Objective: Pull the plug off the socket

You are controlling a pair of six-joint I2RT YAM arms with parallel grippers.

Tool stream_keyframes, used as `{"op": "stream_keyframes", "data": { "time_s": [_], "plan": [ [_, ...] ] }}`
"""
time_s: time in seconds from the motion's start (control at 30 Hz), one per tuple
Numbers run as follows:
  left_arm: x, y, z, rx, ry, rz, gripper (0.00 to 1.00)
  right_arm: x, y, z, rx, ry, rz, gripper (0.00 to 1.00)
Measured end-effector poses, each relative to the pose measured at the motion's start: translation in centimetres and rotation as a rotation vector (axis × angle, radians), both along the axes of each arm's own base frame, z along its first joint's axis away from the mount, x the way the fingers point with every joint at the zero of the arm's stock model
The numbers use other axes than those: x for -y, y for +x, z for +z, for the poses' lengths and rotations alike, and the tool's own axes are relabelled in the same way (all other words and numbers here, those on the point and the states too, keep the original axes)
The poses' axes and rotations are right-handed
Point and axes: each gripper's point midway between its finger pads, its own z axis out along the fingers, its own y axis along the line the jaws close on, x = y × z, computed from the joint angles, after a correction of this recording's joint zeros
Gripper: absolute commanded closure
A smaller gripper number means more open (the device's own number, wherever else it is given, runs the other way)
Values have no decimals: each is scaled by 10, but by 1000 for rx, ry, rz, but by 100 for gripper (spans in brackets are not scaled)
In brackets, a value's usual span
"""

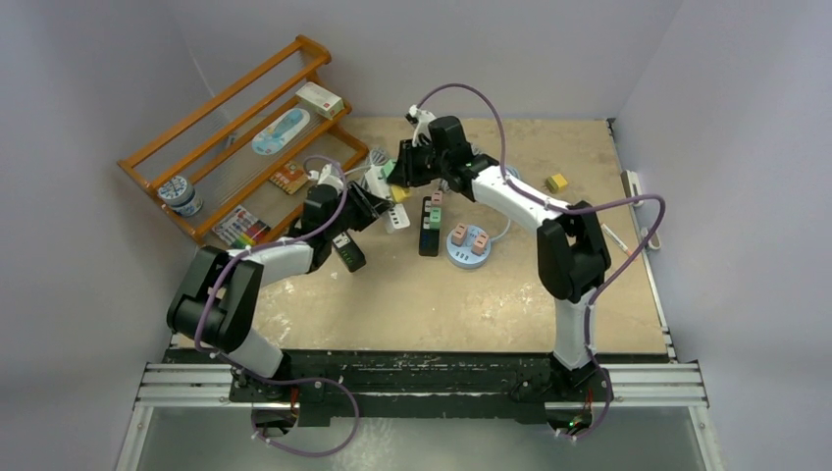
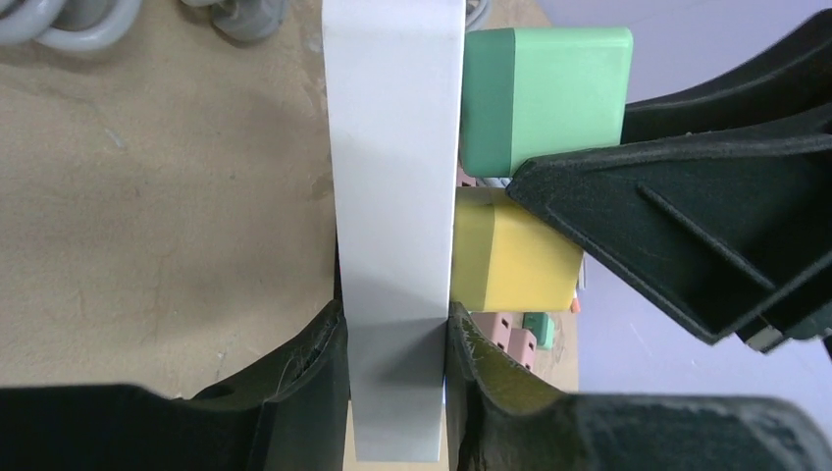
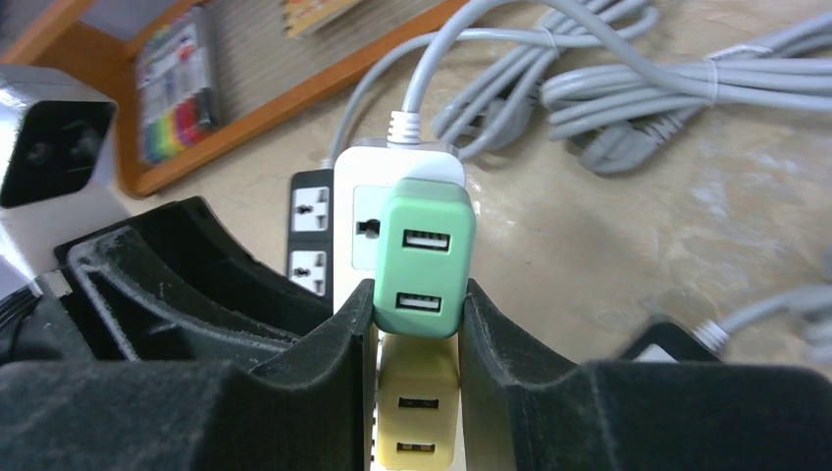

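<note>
- Clamping the green plug [image 3: 424, 260] between its two fingers, the right gripper [image 3: 419, 316] is pinching the plug's flat sides near the lower USB port; the jaws are clenched on it.
- Bracing from the other side, the left gripper [image 2: 395, 339] is squeezing the near end of the white power strip [image 2: 392, 147], with both fingers pressing against its long faces.
- The green plug is sitting in the strip's socket, body touching the strip's face, and a yellow plug [image 2: 510, 260] is occupying the socket next to it; no gap is showing yet.
- Step in hand, as judged: both grasps are set, and the extraction itself is not yet begun.
- The next move is calling for a straight pull by the right gripper away from the strip's face, along the pin axis, while the left gripper is holding the strip fixed. Pulling at an angle is likely risking bound pins or a dragged strip.
- Farther out, a wooden rack [image 1: 221, 101] at the table's far left is holding a white box [image 1: 320, 98], a blue oval pack [image 1: 280, 132], a small jar [image 1: 182, 194], a packet [image 1: 287, 178] and a set of coloured markers [image 1: 240, 228].
- A round socket hub [image 1: 469, 245] is carrying pink plugs [image 1: 458, 235], and a black strip [image 1: 430, 226] is lying just beside it.
</note>
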Motion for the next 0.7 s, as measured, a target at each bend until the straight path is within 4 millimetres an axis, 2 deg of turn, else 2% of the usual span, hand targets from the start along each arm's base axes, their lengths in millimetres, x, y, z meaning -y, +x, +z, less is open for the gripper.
{"op": "stream_keyframes", "data": {
  "time_s": [0.1,0.2,0.3,0.4,0.47,0.53,0.6,0.63,0.7],
  "plan": [
    [4,1,1,-24,28,-7,100,11,2,2,46,-102,-95,100],
    [-1,6,-4,-61,85,29,100,25,4,19,129,-188,-193,100],
    [-20,6,-26,-136,157,96,100,42,5,58,223,-197,-244,100],
    [-34,0,-50,-216,227,131,100,49,-2,101,307,-108,-183,100],
    [-37,-4,-59,-247,254,136,100,52,-9,126,341,-23,-101,100],
    [-40,-5,-61,-256,275,134,100,61,-11,141,363,68,-44,100],
    [-40,-2,-58,-249,287,135,100,88,-15,134,332,145,-41,100],
    [-41,0,-56,-242,292,135,100,110,-18,122,296,181,-65,100],
    [-41,2,-52,-227,305,131,100,171,-21,83,178,206,-184,100]
  ]
}}
